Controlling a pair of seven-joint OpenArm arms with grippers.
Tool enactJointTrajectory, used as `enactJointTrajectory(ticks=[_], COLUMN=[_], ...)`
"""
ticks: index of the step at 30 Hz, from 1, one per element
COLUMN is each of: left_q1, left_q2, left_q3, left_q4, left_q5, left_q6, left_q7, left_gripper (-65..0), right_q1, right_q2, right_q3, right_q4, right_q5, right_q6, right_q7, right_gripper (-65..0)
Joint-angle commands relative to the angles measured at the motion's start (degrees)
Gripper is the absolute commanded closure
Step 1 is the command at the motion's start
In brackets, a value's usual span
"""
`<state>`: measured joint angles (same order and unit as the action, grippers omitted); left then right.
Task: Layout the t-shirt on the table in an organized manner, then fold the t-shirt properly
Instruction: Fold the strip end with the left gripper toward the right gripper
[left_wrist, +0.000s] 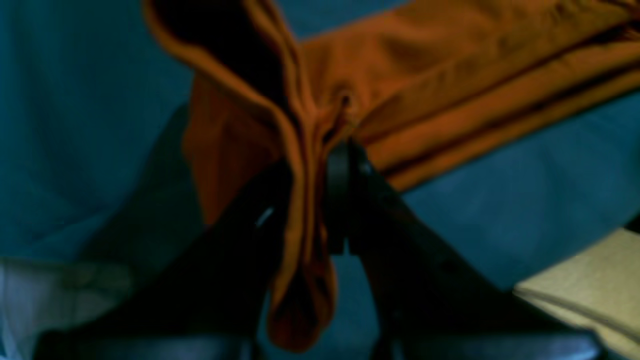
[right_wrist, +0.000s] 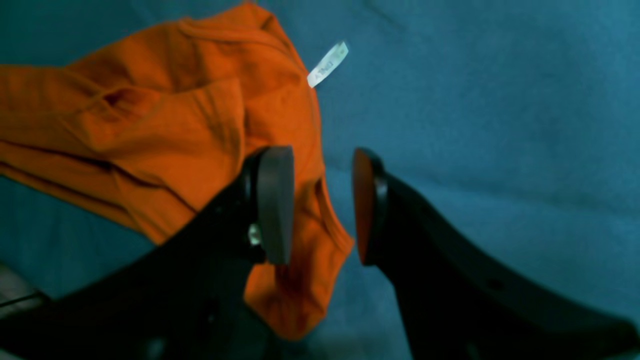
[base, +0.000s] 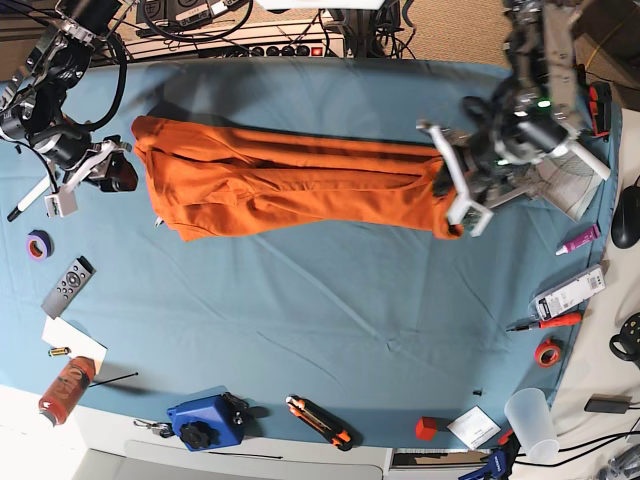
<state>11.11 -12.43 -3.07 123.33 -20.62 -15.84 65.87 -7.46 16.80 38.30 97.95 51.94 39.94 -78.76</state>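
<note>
Base looks down from above, wide; both wrist views face the same cloth closely.

From here, the left claw (base: 455, 190) hides the shirt's (base: 310, 190) far end, toward three o'clock. The left wrist view blurs its fabric folds, and the white tag's (right_wrist: 328, 64) print in the right wrist view is too small to read.

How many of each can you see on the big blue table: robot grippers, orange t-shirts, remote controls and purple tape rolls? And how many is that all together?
Robot grippers: 2 (left, open right)
Orange t-shirts: 1
Remote controls: 1
Purple tape rolls: 1
Total: 5
</note>
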Motion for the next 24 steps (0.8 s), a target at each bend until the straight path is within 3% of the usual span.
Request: enactJointTrajectory(ticks=[1,5,12,19,24], left_q1=[-1.1,-3.3,-4.5,-7.0,-7.5], left_q2=[0.8,5.0,10.5,12.7,12.7], left_q3=[1.7,9.1,19.9,24.5,24.4], left_q4=[1.0,1.0,-2.7,-8.5,-8.9], left_q5=[1.5,7.6,13.5,20.1,19.3], left_q6=[0.5,3.0,3.2,8.2,8.3], left_q7=[-1.5,-3.0,-3.0,-5.9,-5.9], left_gripper=[0.0,0.0,0.0,0.0,-1.3], right_q1=[0.5,0.5,0.5,0.5,0.5], right_q2=[1.0,1.0,1.0,1.0,1.0], right_q3=[0.4,0.4,0.4,0.4,0.4], right_q4=[0.9,0.9,0.9,0.9,0.9], right_q5=[0.9,0.9,0.9,0.9,0.9], right_q6=[0.1,0.1,0.1,0.1,0.1], right_q7=[1.6,2.3,2.4,2.4,2.4], right_gripper=[-20.3,-20.3,-20.3,-20.3,-20.3])
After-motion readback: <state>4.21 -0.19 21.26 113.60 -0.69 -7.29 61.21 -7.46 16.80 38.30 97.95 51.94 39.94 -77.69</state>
